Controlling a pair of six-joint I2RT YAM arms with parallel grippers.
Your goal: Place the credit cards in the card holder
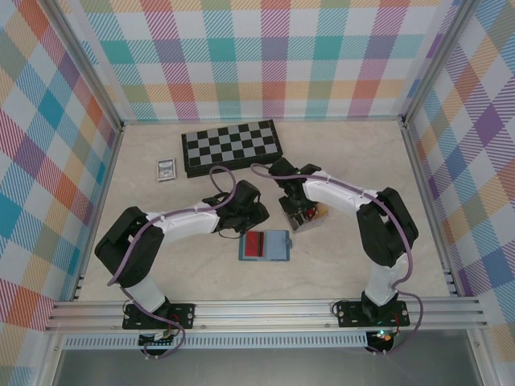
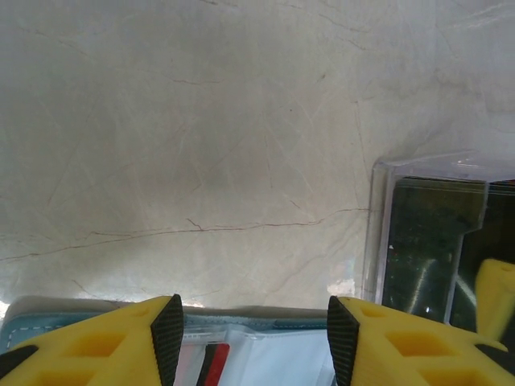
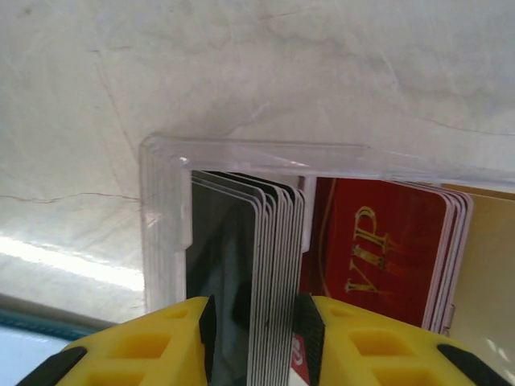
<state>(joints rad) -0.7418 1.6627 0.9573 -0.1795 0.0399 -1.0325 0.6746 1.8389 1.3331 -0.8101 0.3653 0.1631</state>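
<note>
Between its pads, right gripper has the dark stack of credit cards, not yet pinched. They stand on edge in the clear box, likely about to be lifted out. Red VIP cards just right of it. Left gripper half-spread, empty, over the far edge of the card holder. Hovering above it, not holding it.

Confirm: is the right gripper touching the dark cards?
Touching. Right wrist view: the right gripper straddles the dark cards, their edges flush against one pad; other side unclear.
</note>
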